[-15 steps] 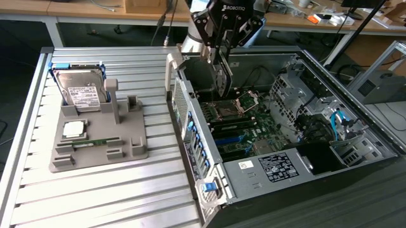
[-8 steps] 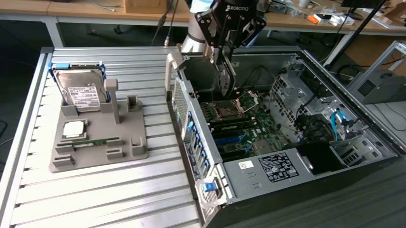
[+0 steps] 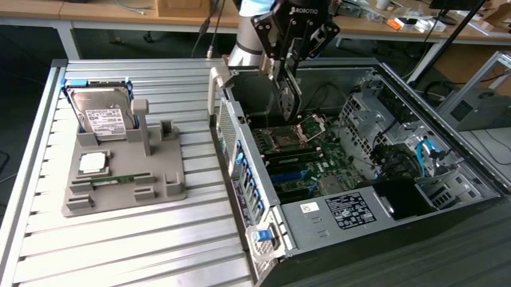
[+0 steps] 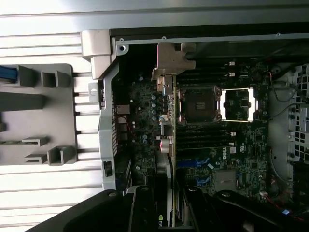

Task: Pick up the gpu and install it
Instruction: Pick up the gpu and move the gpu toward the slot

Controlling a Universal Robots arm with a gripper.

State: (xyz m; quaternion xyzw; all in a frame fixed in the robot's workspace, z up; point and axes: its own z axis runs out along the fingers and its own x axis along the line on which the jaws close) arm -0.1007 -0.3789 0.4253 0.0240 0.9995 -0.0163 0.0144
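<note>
Gpu (image 3: 286, 98) (image 4: 168, 126): thin flat dark card, seen edge-on, hanging upright, silver bent bracket at one end. Clamped by upper edge between fingers of hand (image 3: 289, 64) (image 4: 170, 209), jaws part-closed on it. Card inside open computer case (image 3: 248, 179), over motherboard (image 3: 315, 170), just beside CPU socket (image 3: 286, 141); contact with board not discernible. On slatted tabletop (image 3: 119, 239), well apart: grey holder (image 3: 164, 161) with hard drive (image 3: 104, 116).
</note>
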